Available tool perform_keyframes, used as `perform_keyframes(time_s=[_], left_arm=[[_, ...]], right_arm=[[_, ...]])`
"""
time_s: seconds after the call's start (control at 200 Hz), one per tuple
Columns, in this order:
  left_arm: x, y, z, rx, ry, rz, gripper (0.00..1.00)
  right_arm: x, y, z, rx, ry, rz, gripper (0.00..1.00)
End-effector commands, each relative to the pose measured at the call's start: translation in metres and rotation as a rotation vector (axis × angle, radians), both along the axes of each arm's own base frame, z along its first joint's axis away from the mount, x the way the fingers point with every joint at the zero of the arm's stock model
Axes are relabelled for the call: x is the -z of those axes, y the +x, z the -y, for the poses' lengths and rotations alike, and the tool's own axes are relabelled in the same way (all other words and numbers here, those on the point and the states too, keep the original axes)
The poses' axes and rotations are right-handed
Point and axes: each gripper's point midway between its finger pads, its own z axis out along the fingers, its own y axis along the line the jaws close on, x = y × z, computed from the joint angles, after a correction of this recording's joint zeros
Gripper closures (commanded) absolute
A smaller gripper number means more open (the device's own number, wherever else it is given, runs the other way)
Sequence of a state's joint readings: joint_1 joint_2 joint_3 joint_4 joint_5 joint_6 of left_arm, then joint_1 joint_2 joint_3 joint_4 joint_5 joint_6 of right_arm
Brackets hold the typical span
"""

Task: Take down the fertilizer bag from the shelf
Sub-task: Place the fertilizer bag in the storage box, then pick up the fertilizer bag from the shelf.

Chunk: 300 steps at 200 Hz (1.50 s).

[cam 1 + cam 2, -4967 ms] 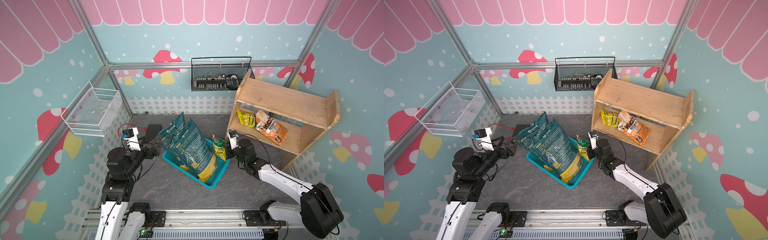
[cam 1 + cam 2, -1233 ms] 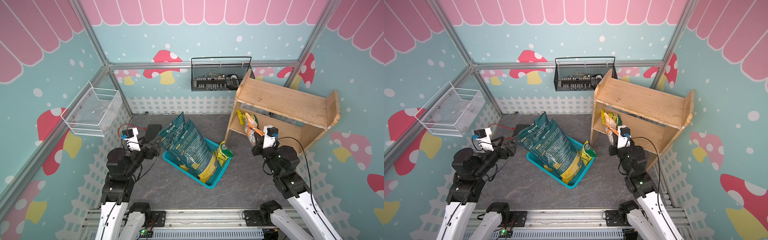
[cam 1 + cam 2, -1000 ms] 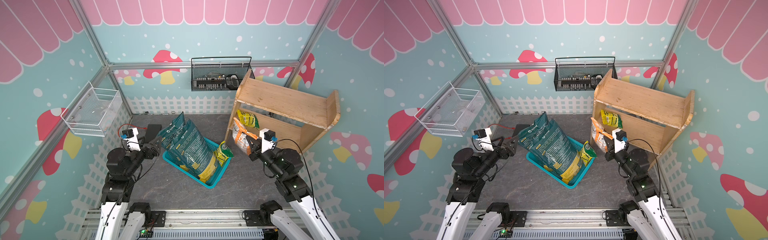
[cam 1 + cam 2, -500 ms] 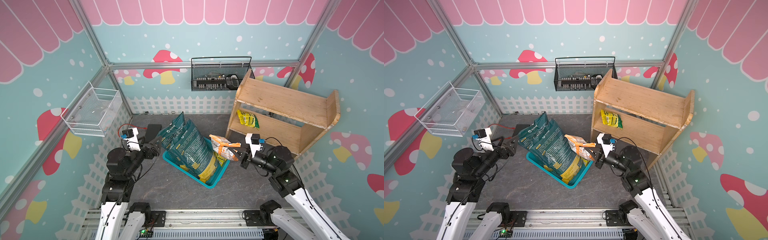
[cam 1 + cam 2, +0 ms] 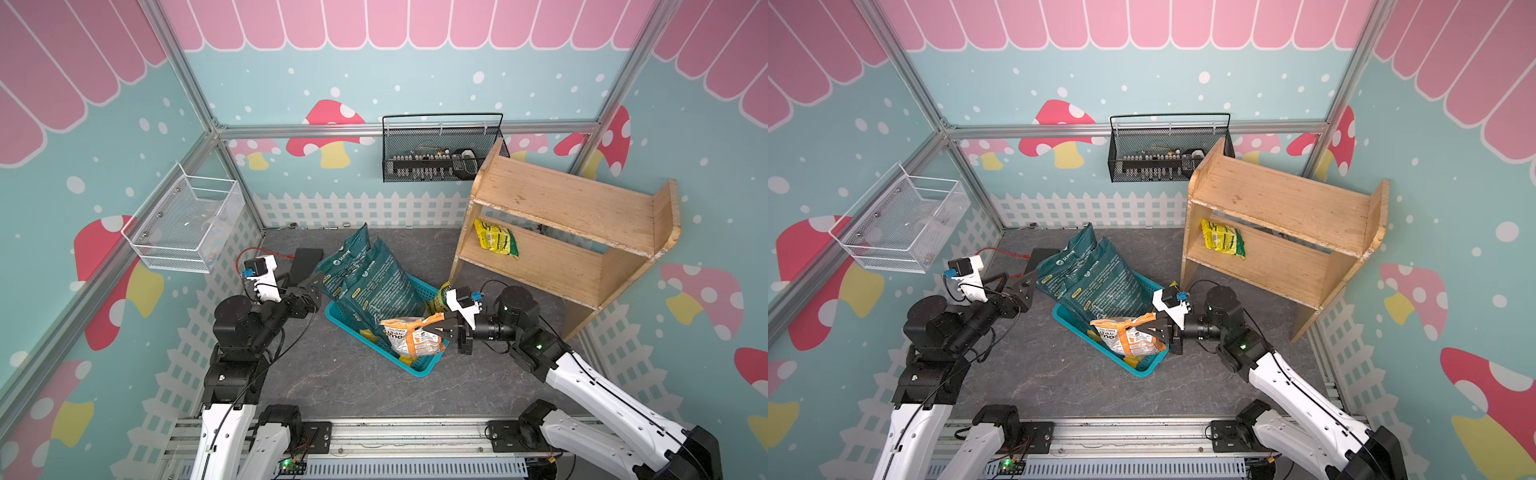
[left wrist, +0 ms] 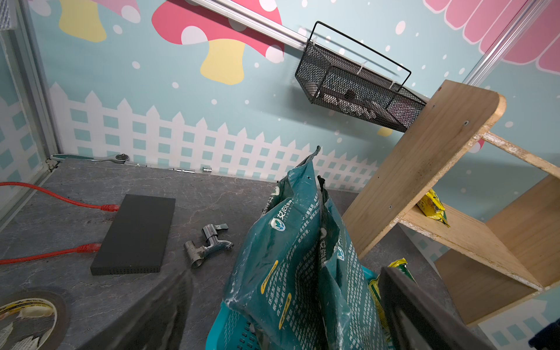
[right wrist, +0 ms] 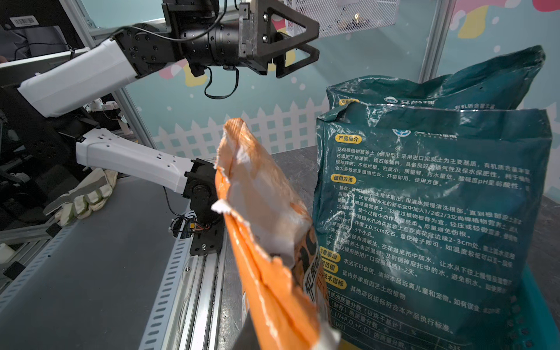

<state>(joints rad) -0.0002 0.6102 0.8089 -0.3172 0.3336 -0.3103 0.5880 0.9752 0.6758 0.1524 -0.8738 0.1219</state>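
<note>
Holding: our right gripper [image 5: 437, 326] was clenched on the torn top edge of the orange bag [image 5: 411, 338], a little right of centre in both top views.
Orange bag: we saw it off the shelf [image 5: 561, 199], hanging over the lower right corner of the teal basket [image 5: 420, 369], below the middle of the frame. Whether it rested on the basket we could not tell.
Shelf: it stood at the upper right of the frame, well apart from the orange bag. A yellow packet [image 5: 496, 240] lay at the left end of its lower board.
Basket: two tall dark-green bags [image 5: 374, 282] leaned in it, just beside the orange bag and up-left of it.
Left gripper: we found our left gripper [image 5: 313, 289] left of centre, near the green bags. Its jaws were released, standing apart with nothing between them, as the right wrist view showed plainly.
Floor: a black box [image 6: 135, 233] with two red cables lay on the grey floor [image 5: 332, 386], and a metal tap [image 6: 207, 245] lay beside it, between box and green bags.
</note>
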Motion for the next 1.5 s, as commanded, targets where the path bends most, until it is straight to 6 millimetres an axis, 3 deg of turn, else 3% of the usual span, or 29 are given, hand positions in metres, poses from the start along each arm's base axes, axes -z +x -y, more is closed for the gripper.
perform_keyframes(time_s=[0.0, 0.3, 0.37, 0.555, 0.67, 0.821, 0.951, 1.026, 1.161, 1.306, 1.431, 1.496], left_arm=[[0.0, -0.001, 0.001, 0.007, -0.002, 0.01, 0.01], [-0.001, -0.001, 0.001, 0.007, -0.002, 0.012, 0.01], [-0.001, -0.001, 0.001, 0.007, -0.002, 0.012, 0.01], [0.0, -0.001, 0.0, 0.002, -0.002, 0.01, 0.01], [0.0, -0.001, 0.0, 0.004, -0.002, 0.01, 0.01], [-0.001, -0.001, 0.0, 0.004, -0.002, 0.011, 0.01], [0.0, -0.001, 0.0, 0.003, 0.0, 0.012, 0.01], [0.0, -0.001, 0.0, 0.002, 0.0, 0.012, 0.01], [0.0, -0.001, 0.0, 0.004, 0.0, 0.01, 0.01], [0.0, -0.001, 0.0, 0.002, 0.0, 0.011, 0.01], [-0.001, -0.001, 0.0, 0.004, 0.0, 0.012, 0.01], [0.0, -0.001, 0.0, 0.003, 0.0, 0.01, 0.01]], right_arm=[[-0.018, 0.012, -0.005, -0.023, 0.057, 0.131, 1.0], [0.02, 0.062, -0.003, 0.059, -0.039, 0.08, 1.0], [0.027, 0.073, -0.005, 0.084, -0.072, 0.077, 0.93], [0.044, 0.101, -0.006, 0.163, -0.158, 0.061, 0.89], [0.045, 0.116, -0.002, 0.227, -0.197, 0.094, 0.77], [0.039, 0.12, -0.001, 0.249, -0.198, 0.122, 0.42], [0.034, 0.113, -0.005, 0.207, -0.168, 0.102, 0.35], [0.025, 0.117, -0.001, 0.266, -0.151, 0.108, 0.3], [-0.009, 0.137, 0.035, 0.559, -0.106, 0.154, 0.26], [-0.04, 0.152, 0.111, 1.016, -0.049, 0.17, 0.25], [-0.033, 0.155, 0.17, 1.333, -0.111, 0.164, 0.25], [-0.023, 0.16, 0.184, 1.413, -0.199, 0.171, 0.24]])
